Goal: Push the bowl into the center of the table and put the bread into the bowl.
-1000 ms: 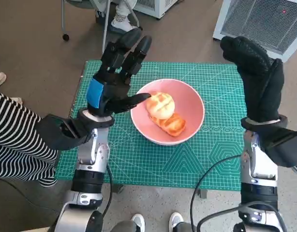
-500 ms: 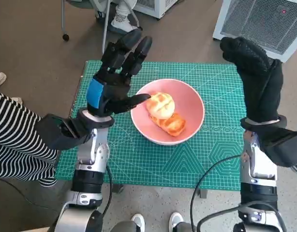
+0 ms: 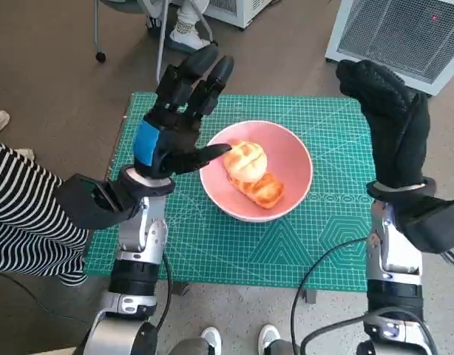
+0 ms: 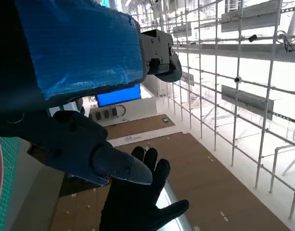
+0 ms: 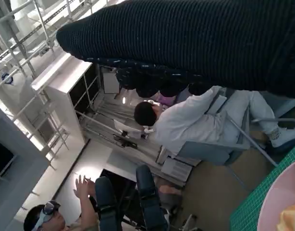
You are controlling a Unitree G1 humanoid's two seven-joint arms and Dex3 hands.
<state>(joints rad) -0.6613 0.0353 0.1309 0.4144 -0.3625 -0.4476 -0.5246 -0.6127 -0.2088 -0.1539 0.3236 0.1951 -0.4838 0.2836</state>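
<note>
At the middle of the table (image 3: pixel 212 259), on the green cutting mat (image 3: pixel 323 229), sits the pink bowl (image 3: pixel 293 159) with the bread (image 3: pixel 251 171) inside it; both steps look done, and I judge nothing is left but to draw the arms away; the bread lies as two golden pieces, a round one and a longer one, together running diagonally from the bowl's far-left side toward its near-right; the left robot hand (image 3: pixel 171 122) is raised beside the bowl, fingers spread, holding nothing; the right robot hand (image 3: pixel 393 122) is raised too, fingers extended, empty.
</note>
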